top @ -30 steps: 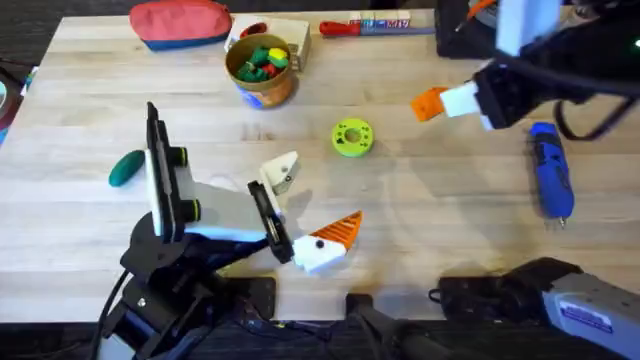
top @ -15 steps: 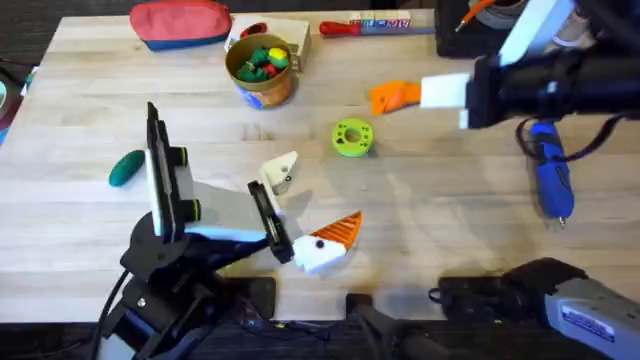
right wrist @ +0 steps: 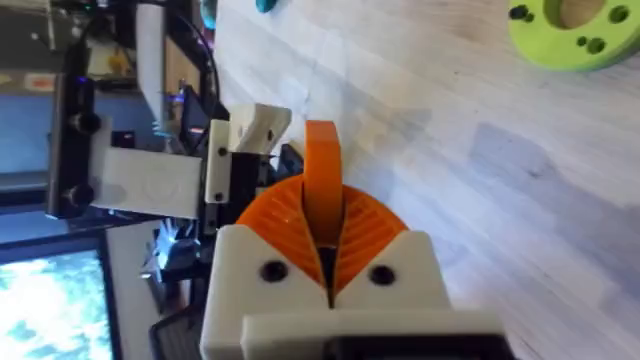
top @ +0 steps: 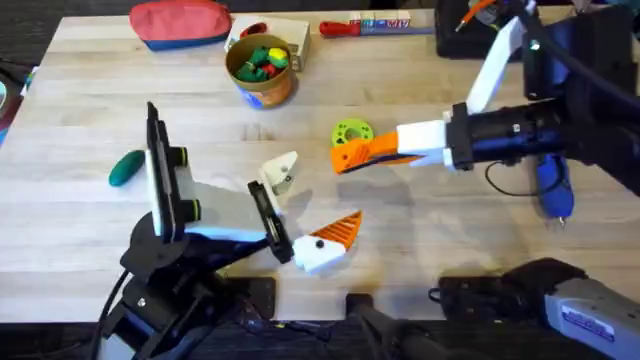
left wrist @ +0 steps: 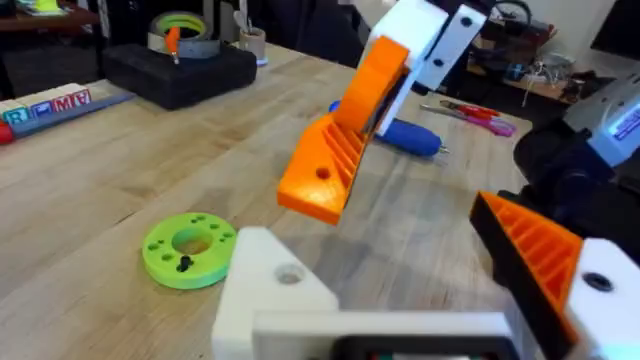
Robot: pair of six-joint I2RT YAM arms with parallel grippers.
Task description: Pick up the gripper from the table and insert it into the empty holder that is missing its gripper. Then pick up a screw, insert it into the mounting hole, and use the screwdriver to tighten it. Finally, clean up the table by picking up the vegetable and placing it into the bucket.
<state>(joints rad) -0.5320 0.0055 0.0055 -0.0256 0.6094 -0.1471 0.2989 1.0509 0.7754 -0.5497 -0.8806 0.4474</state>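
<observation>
Overhead view: a wooden bench [top: 420, 230]. The right arm reaches in from the right edge toward the middle, its right claw [top: 362, 153] clamped on the gripper [top: 345, 160], a loose orange wedge, held above the bench just beside a lime-green disc [top: 351, 132]. The left arm rises from the near left corner; its left claw [top: 305, 212] stands wide apart, one side being the holder [top: 279, 170], a bare white pointed block, the other a white block with an orange wedge tip [top: 337, 232]. The vegetable [top: 126, 168] lies near the left edge. The bucket [top: 259, 68] stands toward the far edge, left of centre, near a red pouch [top: 181, 22]. The screwdriver [top: 549, 177] lies by the right edge, partly under the right arm.

Left wrist view: the gripper [left wrist: 330, 175] hangs tilted in the air, above and beyond the holder [left wrist: 265, 280], not touching it. The disc [left wrist: 189, 249] lies flat just beside.

Right wrist view: the orange pads [right wrist: 362, 236] pinch the gripper [right wrist: 322, 190] edge-on, pointing toward the holder [right wrist: 252, 128].

Risk, as a judgement: the wedge is held only at one end, so a tilted approach could jam it against the holder's tip, twist it in the pinch, or drop it.
</observation>
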